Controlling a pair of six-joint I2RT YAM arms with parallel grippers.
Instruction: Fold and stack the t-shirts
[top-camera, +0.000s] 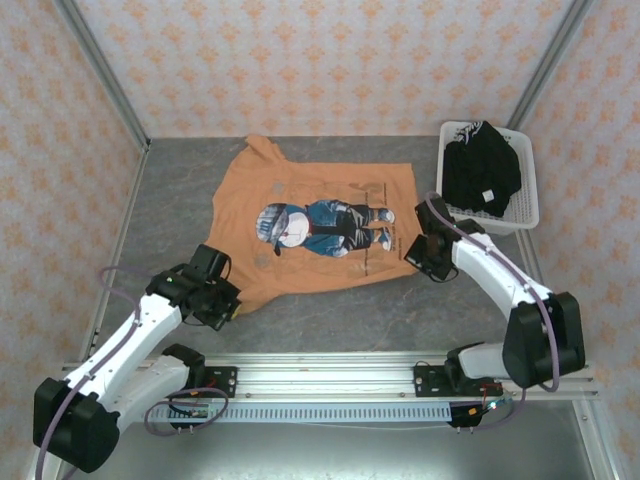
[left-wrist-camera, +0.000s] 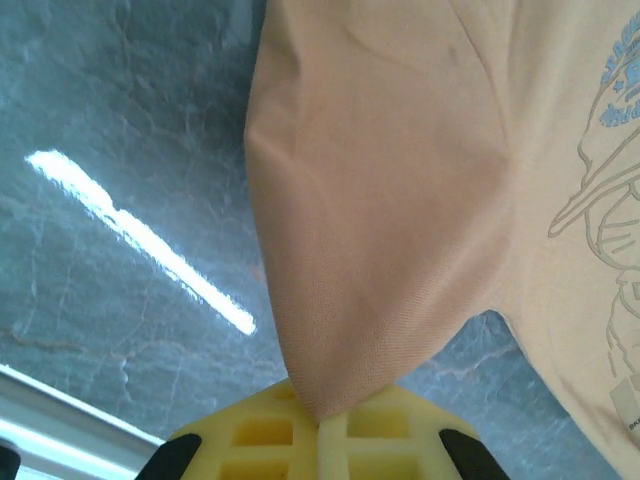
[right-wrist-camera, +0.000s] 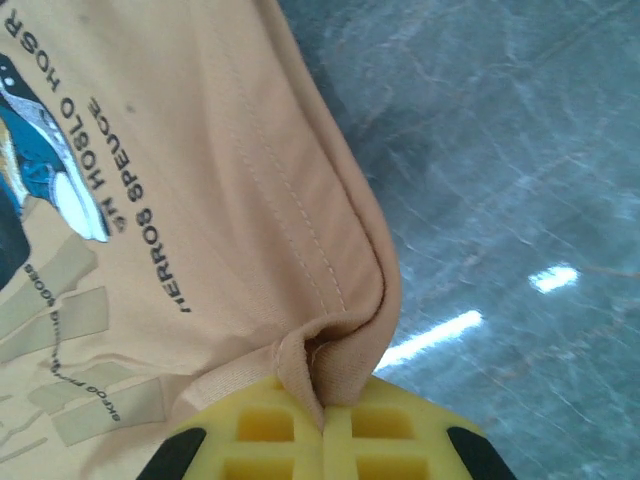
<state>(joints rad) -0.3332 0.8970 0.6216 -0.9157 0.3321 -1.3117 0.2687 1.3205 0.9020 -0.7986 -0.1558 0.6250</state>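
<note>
While pinched on t-shirt, both tools.

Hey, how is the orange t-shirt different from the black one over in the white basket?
The orange t-shirt lies spread print-up on the table; the black t-shirt sits bunched in the basket. The left pincer and right pincer each pinch the orange t-shirt's edge; nothing holds the black t-shirt. Both are soft cloth.

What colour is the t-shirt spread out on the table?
Orange t-shirt, with a blue-and-white cartoon print; clearest in the top external view.
</note>
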